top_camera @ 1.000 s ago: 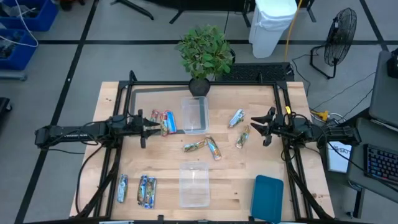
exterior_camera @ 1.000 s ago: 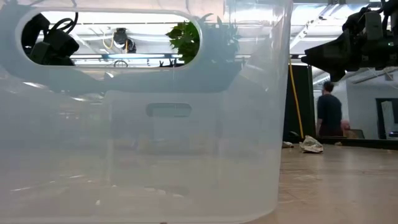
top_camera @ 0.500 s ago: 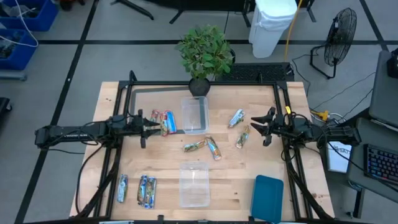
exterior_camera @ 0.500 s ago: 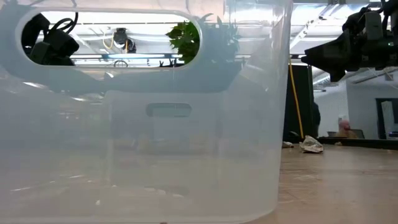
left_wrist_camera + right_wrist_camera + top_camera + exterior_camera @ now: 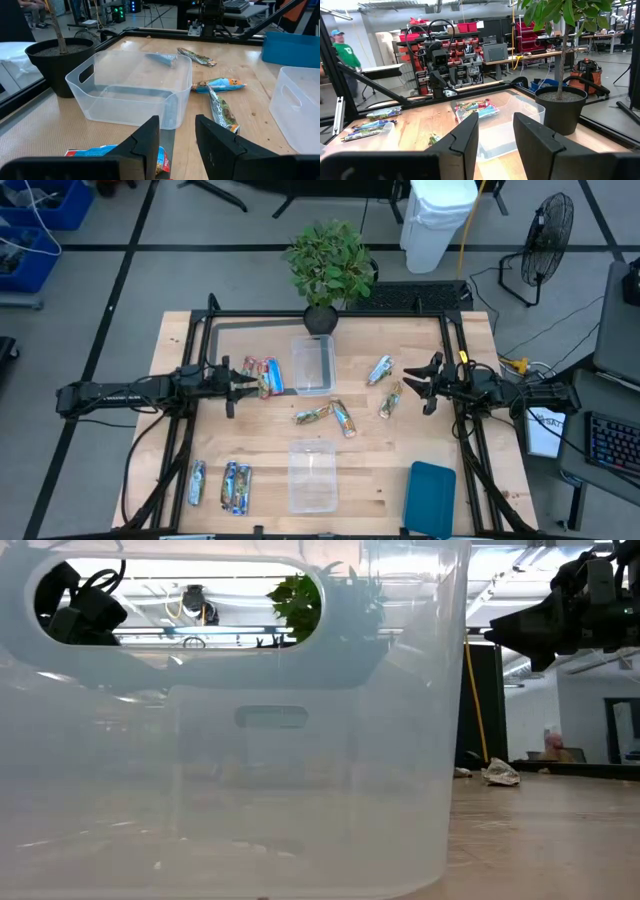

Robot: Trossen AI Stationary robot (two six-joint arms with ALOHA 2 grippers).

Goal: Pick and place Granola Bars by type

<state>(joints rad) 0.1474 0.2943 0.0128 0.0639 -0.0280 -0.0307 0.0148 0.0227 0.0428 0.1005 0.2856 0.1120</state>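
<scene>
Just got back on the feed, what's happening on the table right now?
Neither arm is holding anything. The left gripper hovers open just beside the red-blue granola bars next to the far clear tub. The right gripper waits open by the green-gold bar on the right. More bars lie loose mid-table and near the front left corner. As far as these views show, both tubs, including the near tub, are empty.
</scene>
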